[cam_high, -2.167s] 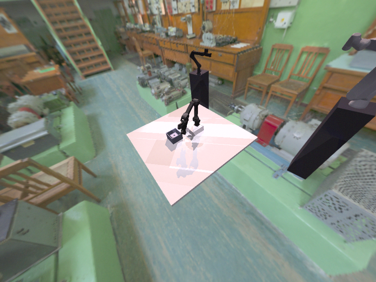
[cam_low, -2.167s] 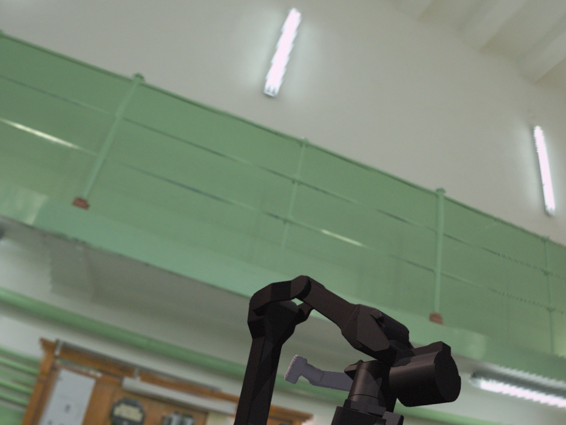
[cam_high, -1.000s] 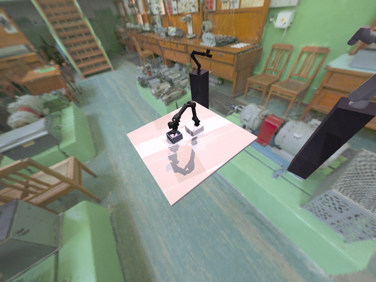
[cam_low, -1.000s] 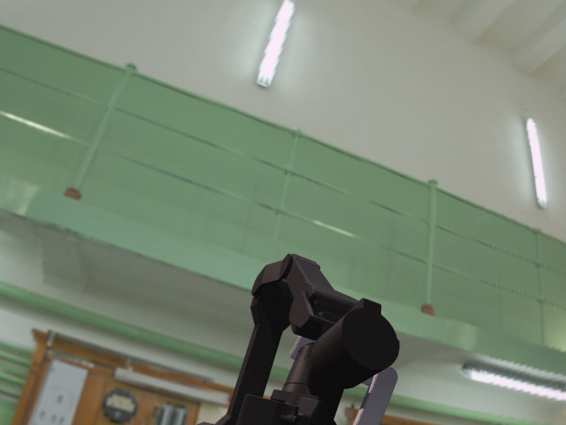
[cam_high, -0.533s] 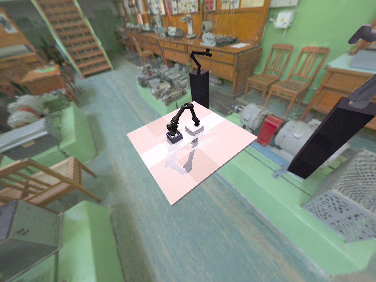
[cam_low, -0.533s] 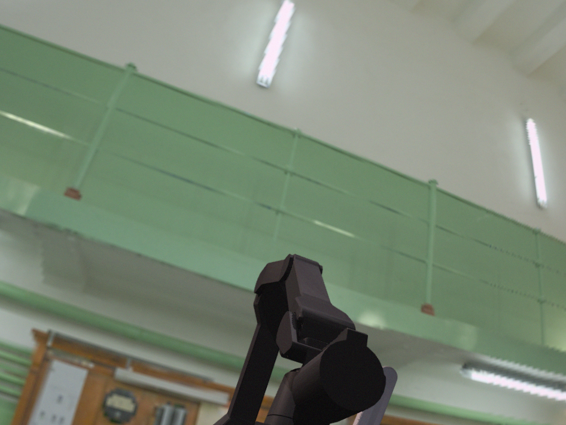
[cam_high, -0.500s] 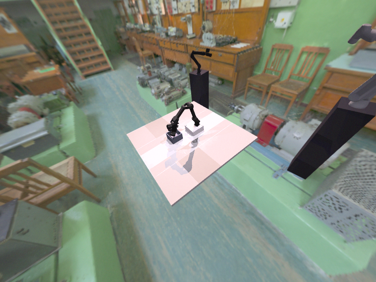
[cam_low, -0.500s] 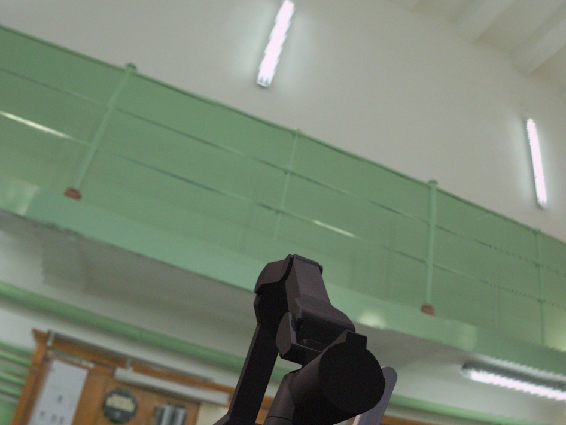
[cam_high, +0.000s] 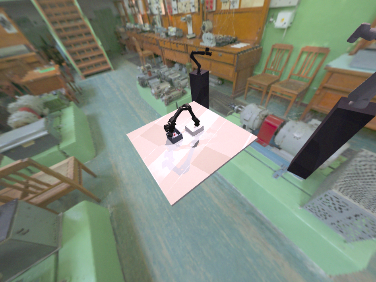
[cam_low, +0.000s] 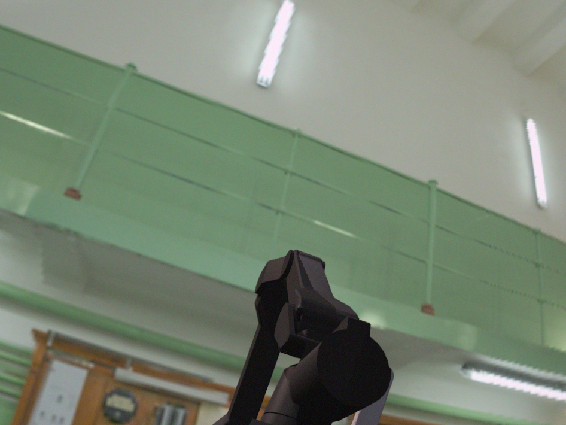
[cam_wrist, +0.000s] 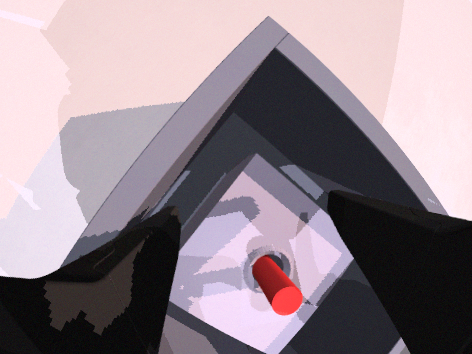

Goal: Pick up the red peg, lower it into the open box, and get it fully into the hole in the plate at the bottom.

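- Room: a green-walled workshop with a wooden workbench (cam_high: 221, 56), slatted chairs (cam_high: 280, 84) and old machinery. The exterior view gives mainly a green railing (cam_low: 431, 246), strip lights (cam_low: 276, 43) and part of the black arm (cam_high: 175, 115) (cam_low: 310, 310).
- Red peg, one: in the dark box (cam_high: 175, 140) (cam_wrist: 172, 140), its foot at the hole (cam_wrist: 280, 263), its upper length proud of the plate (cam_wrist: 270, 210). It looks slanted; lean and viewing angle cannot be parted with certainty. Point for the peg itself: red peg (cam_high: 174, 134) (cam_wrist: 275, 285).
- Hole, one: round, with dark opening showing beside the peg. Full seating is not shown; depth of entry cannot be told.
- Plate, one: pale, square, at the box's bottom, presumably there to keep the peg standing.
- Gripper (cam_high: 171, 133) (cam_wrist: 256, 208), one: fingers well apart, one either side of the peg, clamped on nothing. The spread suggests a release, with the hole left to bear the peg.
- Judgement: insertion probably begun, unfinished. A straight press or a fresh grip may be needed; a sideways brush could tip the peg.
- Box: open-topped, walls around the plate, set within the arm's reach.
- Surface: pink-toned tiled board (cam_high: 212, 154), streaked with light and shadow, bearing box and white block (cam_high: 194, 131) at the arm's foot.
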### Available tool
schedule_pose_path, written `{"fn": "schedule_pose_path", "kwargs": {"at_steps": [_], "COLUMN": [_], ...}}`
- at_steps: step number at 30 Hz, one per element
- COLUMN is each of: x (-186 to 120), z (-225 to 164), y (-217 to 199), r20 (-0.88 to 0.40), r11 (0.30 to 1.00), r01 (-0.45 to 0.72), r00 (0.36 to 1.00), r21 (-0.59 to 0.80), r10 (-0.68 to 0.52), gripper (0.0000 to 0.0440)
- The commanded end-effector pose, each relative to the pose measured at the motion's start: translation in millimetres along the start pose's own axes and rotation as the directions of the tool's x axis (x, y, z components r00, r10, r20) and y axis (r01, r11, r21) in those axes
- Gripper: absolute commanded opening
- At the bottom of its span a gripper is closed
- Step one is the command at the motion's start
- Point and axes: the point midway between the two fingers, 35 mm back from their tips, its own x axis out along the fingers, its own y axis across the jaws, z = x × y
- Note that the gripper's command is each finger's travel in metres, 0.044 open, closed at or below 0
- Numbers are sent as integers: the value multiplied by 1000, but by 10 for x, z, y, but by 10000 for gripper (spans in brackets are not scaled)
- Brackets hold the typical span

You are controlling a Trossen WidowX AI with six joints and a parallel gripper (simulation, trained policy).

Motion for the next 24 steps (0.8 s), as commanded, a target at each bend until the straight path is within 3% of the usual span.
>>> {"fn": "schedule_pose_path", "kwargs": {"at_steps": [1, 3, 14, 24], "x": [8, -3, -98, -100], "z": [157, 246, 690, 698], "y": [18, 47, 76, 76], "r20": [22, 45, 164, 166], "r11": [1000, 1000, 999, 999], "r01": [7, -2, -25, -25], "r00": [1000, 999, 986, 986], "r21": [-11, -9, 22, 23], "r10": [-7, 2, 21, 21], "gripper": [409, 440, 440, 440]}}
